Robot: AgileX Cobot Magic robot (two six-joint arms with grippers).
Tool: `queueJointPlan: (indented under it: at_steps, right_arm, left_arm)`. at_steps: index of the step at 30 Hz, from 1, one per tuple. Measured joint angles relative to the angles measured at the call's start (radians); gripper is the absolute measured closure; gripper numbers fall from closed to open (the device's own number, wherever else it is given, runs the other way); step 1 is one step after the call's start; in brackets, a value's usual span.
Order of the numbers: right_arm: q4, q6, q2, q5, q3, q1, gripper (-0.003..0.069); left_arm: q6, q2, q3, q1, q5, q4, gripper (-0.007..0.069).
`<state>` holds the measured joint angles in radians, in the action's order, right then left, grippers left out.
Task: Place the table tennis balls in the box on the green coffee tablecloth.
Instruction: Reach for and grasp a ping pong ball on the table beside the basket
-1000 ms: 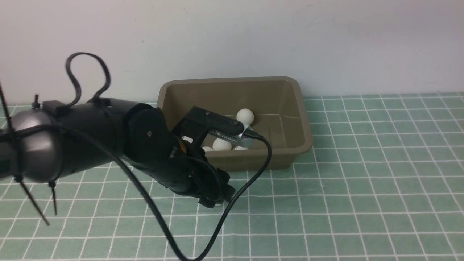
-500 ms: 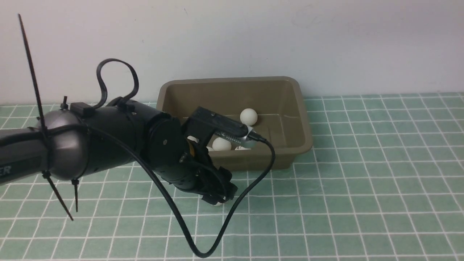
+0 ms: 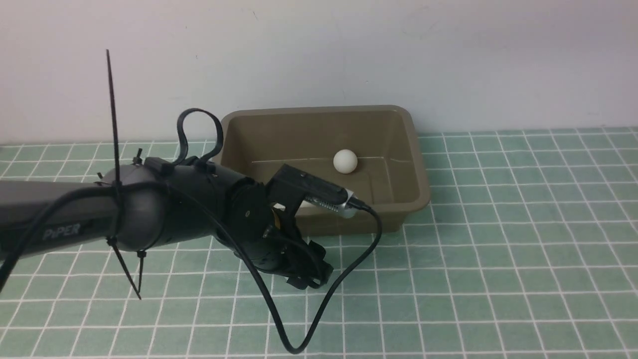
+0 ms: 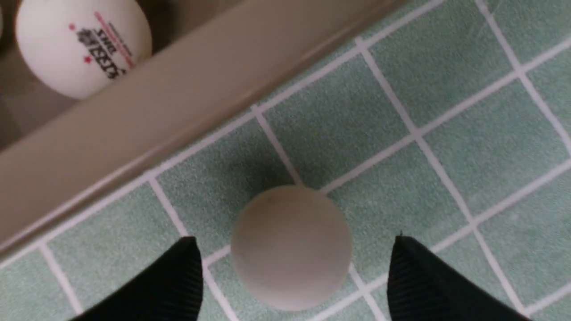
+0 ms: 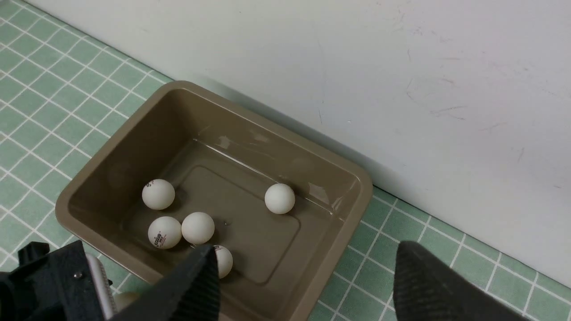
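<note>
Left fingers (image 4: 178,281) spread wide, one each side of a lone ball (image 4: 290,247), not gripping it. Ball's on the green checked cloth (image 4: 446,89), just outside the box (image 4: 134,111), by its near wall. Right fingers (image 5: 424,281) also apart, holding nothing, above the box w/ five more balls (image 5: 279,198) inside.

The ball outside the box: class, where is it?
In the left wrist view the ball lies on the tablecloth beside the box's near wall, between the open left gripper's fingers.
</note>
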<state>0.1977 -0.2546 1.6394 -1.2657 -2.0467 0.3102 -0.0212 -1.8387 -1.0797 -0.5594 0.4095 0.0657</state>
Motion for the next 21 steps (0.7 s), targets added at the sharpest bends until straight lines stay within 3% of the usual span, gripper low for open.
queueJointPlan:
  at_steps: [15,19,21]
  right_arm:
    - [0.0,-0.003,0.0,-0.003,0.0,0.0,0.0181]
    - [0.0,-0.003,0.0,-0.003,0.0,0.0,0.0181]
    - [0.0,-0.003,0.0,-0.003,0.0,0.0,0.0181]
  left_arm:
    - [0.0,-0.067,-0.001,0.0,-0.081,0.008,0.013]
    - [0.0,-0.067,-0.001,0.0,-0.088,0.015,0.0182]
    - [0.0,-0.067,-0.001,0.0,-0.1,0.017,0.0276]
